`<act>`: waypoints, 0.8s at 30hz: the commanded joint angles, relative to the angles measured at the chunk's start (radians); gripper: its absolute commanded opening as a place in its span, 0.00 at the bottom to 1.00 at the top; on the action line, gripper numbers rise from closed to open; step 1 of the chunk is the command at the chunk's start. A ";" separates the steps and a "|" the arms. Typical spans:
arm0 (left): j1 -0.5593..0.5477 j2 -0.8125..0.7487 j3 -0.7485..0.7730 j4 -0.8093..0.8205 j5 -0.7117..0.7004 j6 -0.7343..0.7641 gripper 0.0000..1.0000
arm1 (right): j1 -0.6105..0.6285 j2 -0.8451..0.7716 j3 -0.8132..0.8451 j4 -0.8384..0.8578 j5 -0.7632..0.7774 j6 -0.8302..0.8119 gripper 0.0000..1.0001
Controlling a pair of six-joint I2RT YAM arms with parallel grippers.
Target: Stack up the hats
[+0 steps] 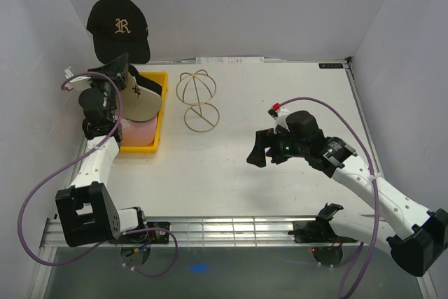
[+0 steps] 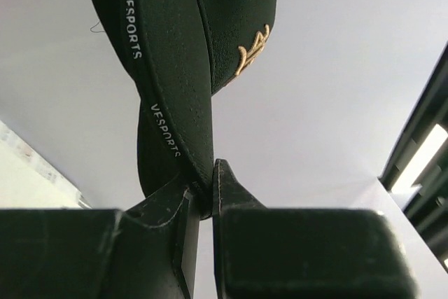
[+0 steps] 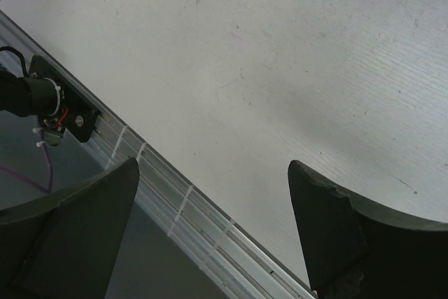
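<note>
Black cap (image 1: 119, 29) clamped at its edge in the left gripper (image 2: 212, 176), held aloft; right gripper (image 3: 213, 166) spread wide apart.

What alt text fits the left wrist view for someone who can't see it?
A black cap with gold embroidery is pinched by its edge in the shut left tool, in front of a pale wall. White VESPORTS lettering runs along a strip inside it.
</note>
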 commanded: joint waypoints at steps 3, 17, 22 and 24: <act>-0.107 0.019 0.076 0.133 0.074 -0.043 0.00 | -0.003 0.004 0.005 0.063 -0.024 0.007 0.92; -0.337 0.028 -0.097 0.310 0.005 -0.155 0.00 | -0.003 -0.052 -0.017 0.066 0.008 0.053 0.93; -0.403 -0.005 -0.195 0.342 -0.056 -0.155 0.00 | -0.001 -0.070 -0.024 0.063 0.008 0.062 0.93; -0.421 -0.018 -0.224 0.365 -0.096 -0.152 0.00 | -0.003 -0.081 -0.030 0.057 0.007 0.068 0.93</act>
